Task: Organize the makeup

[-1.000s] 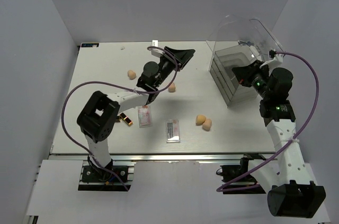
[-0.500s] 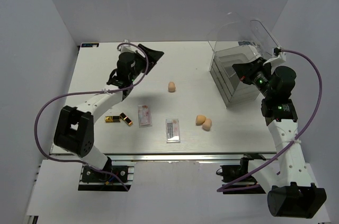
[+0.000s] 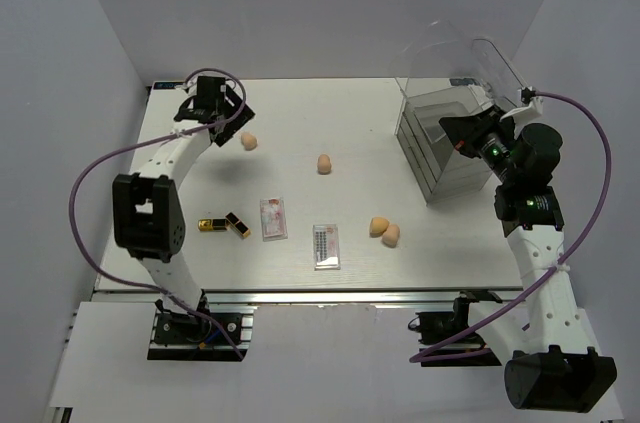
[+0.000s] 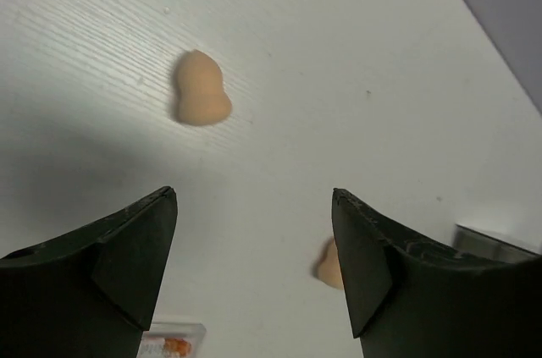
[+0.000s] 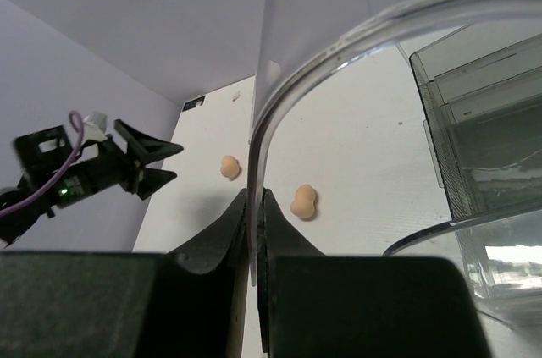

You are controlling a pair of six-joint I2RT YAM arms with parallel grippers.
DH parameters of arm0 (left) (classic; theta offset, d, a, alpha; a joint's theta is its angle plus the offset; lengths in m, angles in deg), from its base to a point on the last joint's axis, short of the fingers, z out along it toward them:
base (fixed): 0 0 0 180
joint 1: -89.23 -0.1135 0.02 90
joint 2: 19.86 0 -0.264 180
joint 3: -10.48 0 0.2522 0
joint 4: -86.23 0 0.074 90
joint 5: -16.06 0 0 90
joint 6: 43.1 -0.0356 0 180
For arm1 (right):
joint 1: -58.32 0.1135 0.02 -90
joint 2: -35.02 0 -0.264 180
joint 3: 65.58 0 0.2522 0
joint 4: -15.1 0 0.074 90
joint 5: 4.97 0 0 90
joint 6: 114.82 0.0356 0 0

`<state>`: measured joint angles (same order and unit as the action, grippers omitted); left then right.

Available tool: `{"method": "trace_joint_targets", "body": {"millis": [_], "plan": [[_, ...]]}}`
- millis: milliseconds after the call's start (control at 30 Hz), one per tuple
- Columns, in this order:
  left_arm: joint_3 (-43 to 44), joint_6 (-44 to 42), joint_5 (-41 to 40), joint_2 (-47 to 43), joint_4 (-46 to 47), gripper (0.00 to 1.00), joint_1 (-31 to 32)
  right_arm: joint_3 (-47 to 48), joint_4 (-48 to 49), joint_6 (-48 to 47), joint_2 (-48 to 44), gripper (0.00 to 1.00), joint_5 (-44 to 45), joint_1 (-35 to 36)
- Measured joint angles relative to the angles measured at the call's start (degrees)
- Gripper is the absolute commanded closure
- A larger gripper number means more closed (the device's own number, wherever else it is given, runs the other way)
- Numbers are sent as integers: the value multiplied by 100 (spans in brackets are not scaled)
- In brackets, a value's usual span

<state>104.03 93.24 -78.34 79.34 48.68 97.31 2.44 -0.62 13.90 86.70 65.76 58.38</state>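
Observation:
The makeup lies spread over the white table. One peach sponge [image 3: 249,141] [image 4: 201,101] rests just right of my left gripper [image 3: 234,115] [image 4: 254,193], which hovers open and empty over the far left. Another sponge [image 3: 324,164] [image 4: 327,263] lies mid-table, and two more [image 3: 385,231] touch each other nearer the front. The pinkish palette [image 3: 272,218], the dark-rowed palette [image 3: 326,245] and two lipstick tubes [image 3: 224,226] lie at the front left. My right gripper [image 3: 452,130] [image 5: 257,206] is shut on the edge of the clear lid [image 3: 470,55] [image 5: 339,45], raised above the box.
The clear plastic drawer box [image 3: 440,148] [image 5: 483,121] stands at the far right with its lid lifted. Grey walls close the table on the left, back and right. The left arm's purple cable [image 3: 90,193] loops over the left edge.
My left arm has swung from the middle of the table to the far left corner, and its jaws have widened. The right gripper still holds the lid in the same place.

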Motion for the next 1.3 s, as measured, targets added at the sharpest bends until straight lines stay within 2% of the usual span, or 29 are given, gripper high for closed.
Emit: {"method": "trace_joint_targets", "body": {"millis": [133, 333, 600, 833, 1067, 1200, 1233, 1300], "plan": [[739, -260, -293, 885, -669, 17, 2, 0, 15, 26, 0, 100, -2, 0], [1084, -380, -531, 1648, -1237, 17, 13, 0, 50, 111, 0, 100, -24, 0], [1534, -468, -686, 2009, -1331, 20, 17, 0, 85, 188, 0, 100, -20, 0], [1976, -435, -697, 2450, -1237, 27, 20, 0, 111, 229, 0, 100, -20, 0], [2166, -367, -610, 2865, -1178, 40, 20, 0, 199, 295, 0, 100, -20, 0], [2175, -310, -439, 2940, -1069, 55, 22, 0, 203, 302, 0, 100, -20, 0], [2175, -304, -396, 2940, -1036, 63, 31, 0, 203, 306, 0, 100, -22, 0], [2111, -295, -310, 2924, -903, 72, 35, 0, 201, 308, 0, 100, -22, 0]]}}
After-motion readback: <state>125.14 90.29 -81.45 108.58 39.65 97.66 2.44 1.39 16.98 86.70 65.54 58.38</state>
